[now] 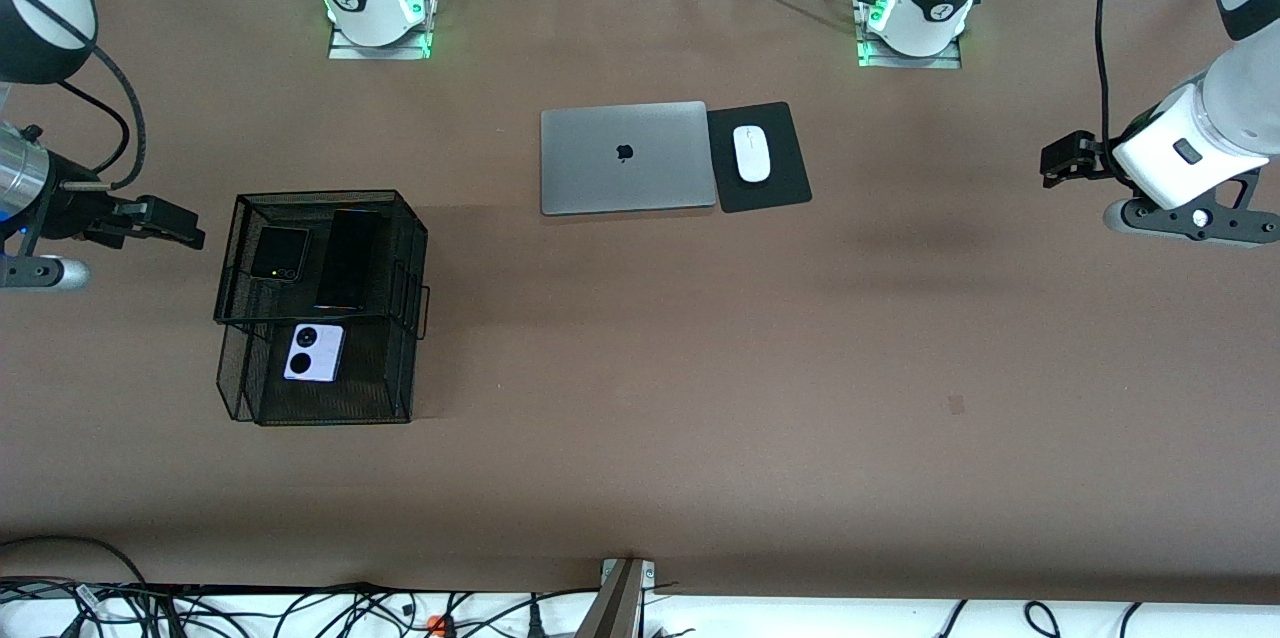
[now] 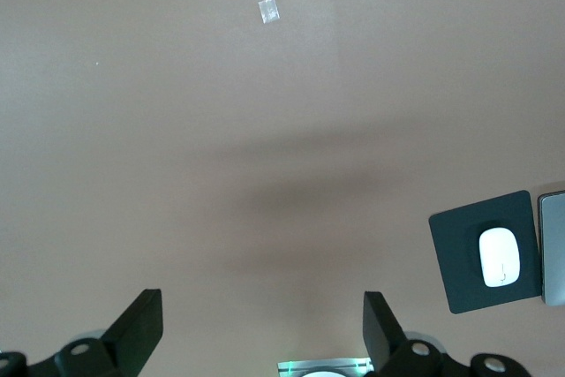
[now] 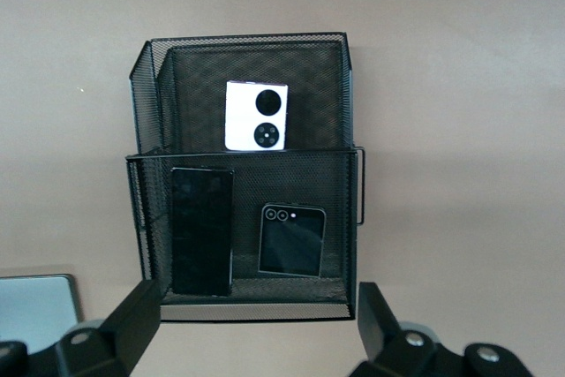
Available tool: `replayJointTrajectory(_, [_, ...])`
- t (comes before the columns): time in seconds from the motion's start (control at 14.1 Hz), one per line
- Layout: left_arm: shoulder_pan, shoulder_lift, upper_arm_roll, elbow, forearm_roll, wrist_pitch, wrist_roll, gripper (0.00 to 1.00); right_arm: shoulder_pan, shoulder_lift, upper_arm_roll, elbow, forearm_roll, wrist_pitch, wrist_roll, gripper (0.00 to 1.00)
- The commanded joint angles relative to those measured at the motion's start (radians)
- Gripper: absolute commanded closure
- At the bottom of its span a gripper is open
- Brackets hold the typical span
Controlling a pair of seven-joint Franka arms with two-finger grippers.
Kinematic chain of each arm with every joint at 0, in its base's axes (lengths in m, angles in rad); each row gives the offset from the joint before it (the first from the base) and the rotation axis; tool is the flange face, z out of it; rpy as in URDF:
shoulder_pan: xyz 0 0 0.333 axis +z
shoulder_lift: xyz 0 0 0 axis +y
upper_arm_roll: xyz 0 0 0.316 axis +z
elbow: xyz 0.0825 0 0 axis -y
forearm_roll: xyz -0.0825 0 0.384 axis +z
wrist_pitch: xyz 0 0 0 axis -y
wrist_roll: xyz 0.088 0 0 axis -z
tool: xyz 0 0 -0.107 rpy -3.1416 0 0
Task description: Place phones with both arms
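Lavender-white phone (image 1: 314, 352), the handset nearest the front camera, lies flat on the lower tier of a black mesh rack (image 1: 400, 358) toward the right arm's end of the table. On the rack's raised upper tier, farther from that camera, the dark grey flip phone (image 1: 279, 254) sits beside the long black phone (image 1: 347, 259), the two close together but not visibly touching. All three handsets appear untouched in the rack, so the task seems to be at its very start, with no pickup yet begun.

Just beside the rack, the right gripper (image 1: 185, 230) hangs high with its fingers spread and nothing between them; its wrist view looks straight down on the rack from above. The next move likely calls for it to travel over the rack, line its jaws across one phone and descend inside the mesh walls without snagging them.

At mid-table, a closed silver laptop (image 1: 625, 158) rests against a black mouse pad (image 1: 775, 188) bearing a white mouse (image 1: 752, 154).

At the other end, the left gripper (image 1: 1052, 158) waits over bare tabletop, well apart from the phones, fingers wide and empty, its arm bent back on itself.
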Motion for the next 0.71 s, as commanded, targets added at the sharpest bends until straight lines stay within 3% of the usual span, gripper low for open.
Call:
replayJointTrajectory(0.0, [0.003,-0.005,-0.002,0.006,0.001,0.004,0.010,0.00,-0.052,-0.082,0.055,-0.101,-0.028,0.047,0.045,0.01])
replayJointTrajectory(0.21, [0.003,-0.005,-0.002,0.006,0.001,0.004,0.011,0.00,-0.052,-0.107,0.067,-0.135,-0.037,0.065,0.051,0.01])
replayJointTrajectory(0.35, [0.003,-0.005,-0.002,0.006,0.001,0.004,0.010,0.00,-0.029,-0.108,0.067,-0.143,-0.099,0.068,0.077,0.01])
replayJointTrajectory(0.64, [0.003,-0.005,-0.002,0.006,0.001,0.004,0.010,0.00,-0.021,-0.108,0.070,-0.181,-0.091,0.118,0.109,0.01])
